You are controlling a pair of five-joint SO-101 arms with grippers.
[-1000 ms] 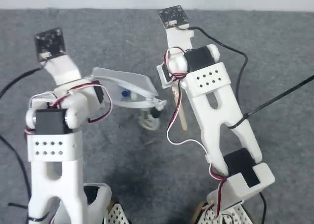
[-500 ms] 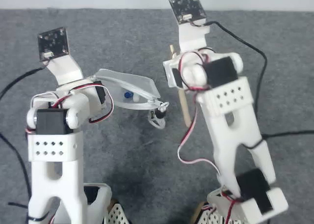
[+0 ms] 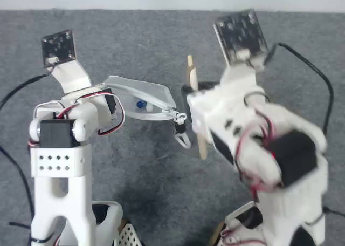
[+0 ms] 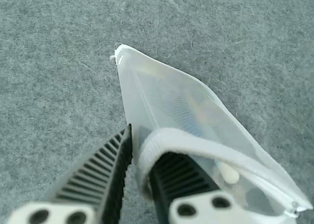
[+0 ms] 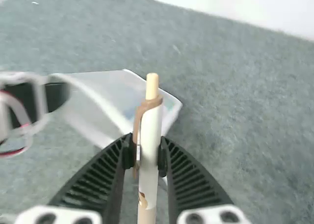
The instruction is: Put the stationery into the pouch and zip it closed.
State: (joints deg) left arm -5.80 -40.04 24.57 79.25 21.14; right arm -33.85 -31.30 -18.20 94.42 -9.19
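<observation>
Right pincer (image 5: 146,144) grips the pen (image 5: 149,111), left pincer (image 4: 140,148) pinches the pouch (image 4: 171,106); line pen with its seemingly open mouth.

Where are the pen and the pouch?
pen (image 5: 150,135), right wrist view, on its barrel beside the clip.
pouch (image 4: 168,102), left wrist view, on its clear side panel.

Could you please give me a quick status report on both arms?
Left gripper shut on pouch rim. Right gripper shut on pen, beside pouch, not yet in. Zip pull dangles between them.
</observation>
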